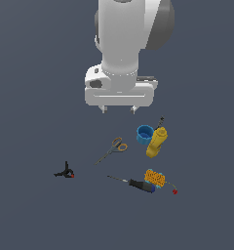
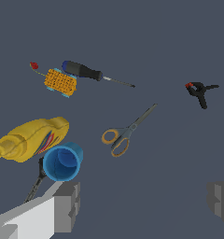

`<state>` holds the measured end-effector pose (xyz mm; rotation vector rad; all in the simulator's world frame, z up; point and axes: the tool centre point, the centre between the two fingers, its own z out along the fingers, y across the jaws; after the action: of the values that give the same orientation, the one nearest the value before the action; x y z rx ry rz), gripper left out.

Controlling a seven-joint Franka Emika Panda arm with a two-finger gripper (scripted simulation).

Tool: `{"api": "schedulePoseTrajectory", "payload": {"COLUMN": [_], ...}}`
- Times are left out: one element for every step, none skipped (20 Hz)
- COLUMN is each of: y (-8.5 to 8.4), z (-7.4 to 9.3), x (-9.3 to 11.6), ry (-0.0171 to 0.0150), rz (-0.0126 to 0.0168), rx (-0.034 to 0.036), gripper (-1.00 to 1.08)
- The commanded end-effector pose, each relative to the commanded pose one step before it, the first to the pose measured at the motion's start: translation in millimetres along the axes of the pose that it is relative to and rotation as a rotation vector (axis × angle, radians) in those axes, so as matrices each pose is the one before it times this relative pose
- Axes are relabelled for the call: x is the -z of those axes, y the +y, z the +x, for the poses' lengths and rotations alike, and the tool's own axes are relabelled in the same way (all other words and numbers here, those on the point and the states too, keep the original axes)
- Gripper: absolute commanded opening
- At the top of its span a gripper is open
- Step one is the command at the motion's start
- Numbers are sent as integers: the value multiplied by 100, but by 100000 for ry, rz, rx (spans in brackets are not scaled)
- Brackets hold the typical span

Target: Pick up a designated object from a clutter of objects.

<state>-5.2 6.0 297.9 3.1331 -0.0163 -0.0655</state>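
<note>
I see gripper (image 1: 119, 109) hanging above the clutter, fingers (image 2: 67, 205) spread wide, nothing btwn them. Screwdriver (image 1: 136, 184) lies flat on the floor, handle touching orange-yellow block (image 1: 155, 178), w/ scissors (image 1: 112, 149) near and black clamp (image 1: 66, 172) well apart.

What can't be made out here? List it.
- Pincer: the wrist view's edge cuts off both fingers; in the exterior view only tiny tips show.
- Dark thin item behind the blue cup: mostly hidden by cup and yellow bottle in both views.
- Red-tipped wire by the orange-yellow block: too small to identify.
</note>
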Motion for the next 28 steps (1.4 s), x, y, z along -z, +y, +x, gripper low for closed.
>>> {"api": "schedulePoseTrajectory", "payload": {"y": [1,22,38,71,101,128,138,111,79,48,16,-27,-22,-3,-4,-7,-13,-17,-23,-27,-31,-31,-31,-33,-32,-33,-32,-29], "z": [0,26,54,93,130,162,172,135,94,55,16,-28,-23,18,41,67,91,114,138,160,181,199,219,241,262,285,306,326], "x": [0,17,88,131,175,223,239,189,134,79,23,-17,-45,-30,-25,-41,-63,-86,-109,-130,-150,-165,-182,-201,-222,-246,-269,-292], "ry": [0,58,239,363,490,618,662,520,367,215,62,-58,-111,-37,11,19,13,4,-3,-9,-13,-13,-11,-11,-13,-17,-21,-23], "rz": [0,-16,-62,-94,-129,-166,-181,-145,-103,-60,-17,17,29,-1,-27,-43,-57,-69,-80,-92,-101,-109,-118,-126,-133,-139,-143,-145], "rx": [0,35,141,213,287,360,380,293,201,111,25,-34,-32,90,237,388,541,687,836,982,1115,1225,1348,1485,1618,1770,1908,2042], "gripper": [100,100,100,100,100,100,100,100,100,100,100,100,100,100,100,100,100,100,100,100,100,100,100,100,100,100,100,100]}}
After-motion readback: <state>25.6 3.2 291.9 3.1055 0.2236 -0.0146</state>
